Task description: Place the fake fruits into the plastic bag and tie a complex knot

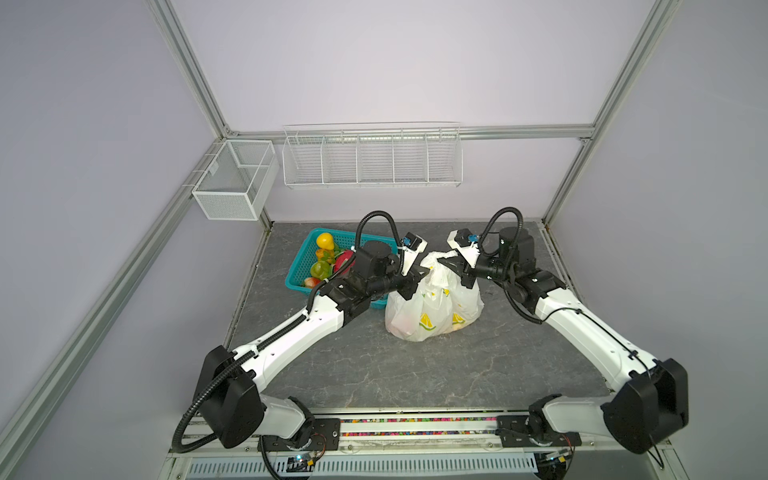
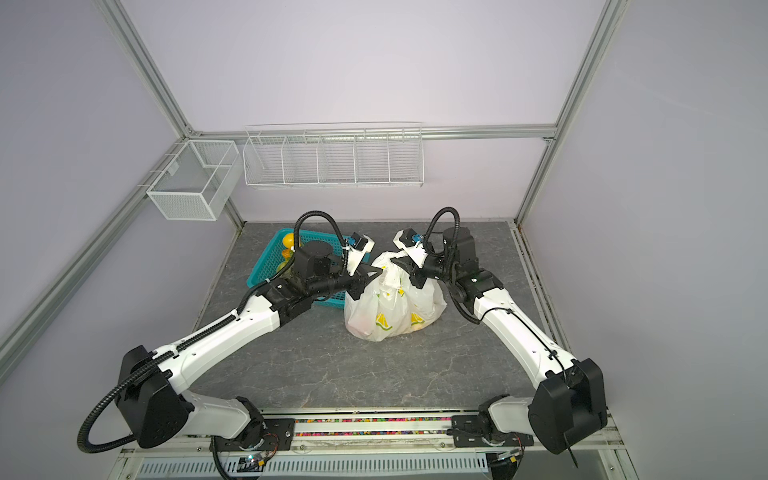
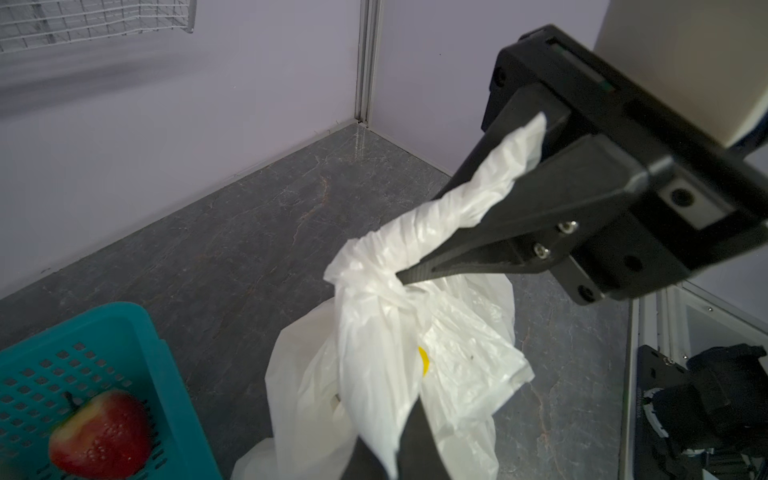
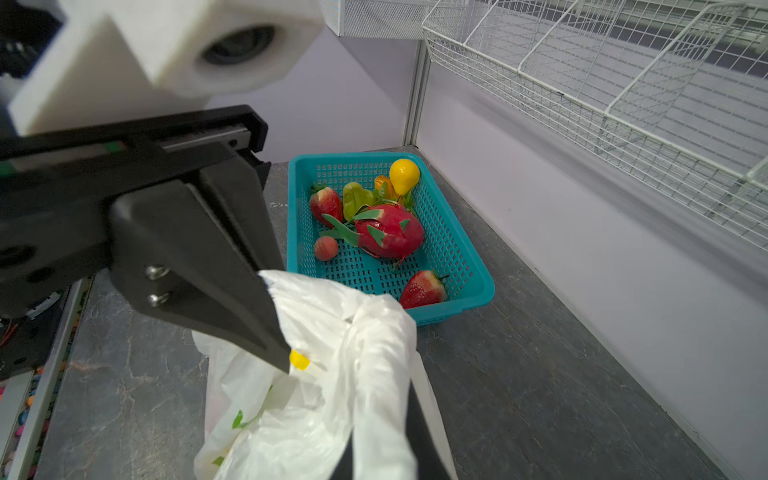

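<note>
We find the thin, translucent white, lemon-printed plastic bag (image 1: pixel 432 316) standing mid-tabletop (image 1: pixel 374 374), just right of a teal lattice basket (image 1: pixel 305 257) holding glossy fake fruits (image 4: pixel 388 232). The left gripper (image 1: pixel 424 272) and right gripper (image 1: pixel 444 261) are each clamped on its twisted top.

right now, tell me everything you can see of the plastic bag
The plastic bag is thin, crinkled, translucent white, with yellow lemon-slice and green leaf prints. It sits bulging on the grey tabletop beside the teal basket, with faint fruit colours showing through. Its straps are twisted together on top. The left gripper and right gripper are each shut on one.
</note>
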`<action>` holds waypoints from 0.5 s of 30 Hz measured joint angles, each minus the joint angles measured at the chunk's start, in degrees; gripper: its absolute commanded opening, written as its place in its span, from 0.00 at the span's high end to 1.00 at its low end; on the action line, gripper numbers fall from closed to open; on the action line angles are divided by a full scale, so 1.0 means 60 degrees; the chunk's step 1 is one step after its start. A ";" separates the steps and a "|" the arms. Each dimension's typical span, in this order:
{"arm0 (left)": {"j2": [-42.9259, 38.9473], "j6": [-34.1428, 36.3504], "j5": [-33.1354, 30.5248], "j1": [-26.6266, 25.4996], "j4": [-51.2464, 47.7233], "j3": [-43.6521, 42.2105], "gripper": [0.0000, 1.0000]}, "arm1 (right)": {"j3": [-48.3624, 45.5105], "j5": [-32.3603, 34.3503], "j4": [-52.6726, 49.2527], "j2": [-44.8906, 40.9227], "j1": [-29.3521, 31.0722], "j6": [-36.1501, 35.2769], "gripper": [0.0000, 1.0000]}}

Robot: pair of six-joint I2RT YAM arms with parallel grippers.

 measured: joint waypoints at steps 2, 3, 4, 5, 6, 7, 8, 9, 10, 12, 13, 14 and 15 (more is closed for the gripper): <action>0.0000 -0.0197 0.0109 0.0000 -0.0011 0.0000 0.74 | -0.0069 0.0069 0.0113 0.0000 0.0000 0.0004 0.91; 0.0000 -0.0266 0.0182 0.0000 -0.0018 0.0000 0.71 | -0.0102 0.0073 0.0171 0.0000 0.0000 0.0004 0.91; 0.0000 -0.0299 0.0237 0.0004 -0.0025 0.0000 0.67 | -0.0127 0.0080 0.0215 0.0004 0.0000 0.0007 0.91; 0.0000 -0.0302 0.0328 0.0025 -0.0051 0.0000 0.62 | -0.0157 0.0080 0.0262 0.0004 0.0000 0.0011 0.91; 0.0000 -0.0284 0.0401 0.0058 -0.0073 0.0000 0.56 | -0.0175 0.0080 0.0299 0.0004 0.0000 0.0011 0.91; 0.0000 -0.0259 0.0452 0.0106 -0.0124 0.0007 0.51 | -0.0186 0.0080 0.0324 0.0004 0.0000 0.0011 0.91; 0.0000 -0.0208 0.0506 0.0171 -0.0204 0.0033 0.46 | -0.0193 0.0076 0.0361 0.0004 0.0000 0.0015 0.91; 0.0011 -0.0142 0.0546 0.0229 -0.0310 0.0098 0.42 | -0.0197 0.0080 0.0382 0.0004 0.0000 0.0018 0.91; 0.0033 -0.0069 0.0572 0.0284 -0.0393 0.0178 0.39 | -0.0197 0.0076 0.0390 0.0004 0.0000 0.0029 0.91; 0.0138 0.0168 0.0586 0.0339 -0.0554 0.0455 0.34 | -0.0197 0.0066 0.0390 0.0004 0.0000 0.0044 0.91; 0.0208 0.0270 0.0586 0.0339 -0.0616 0.0601 0.33 | -0.0197 0.0066 0.0390 0.0004 0.0000 0.0047 0.91; 0.0317 0.0419 0.0594 0.0339 -0.0714 0.0794 0.31 | -0.0197 0.0062 0.0390 0.0004 0.0000 0.0051 0.91; 0.0444 0.0550 0.0608 0.0339 -0.0816 0.1005 0.30 | -0.0197 0.0058 0.0390 0.0004 0.0004 0.0069 0.91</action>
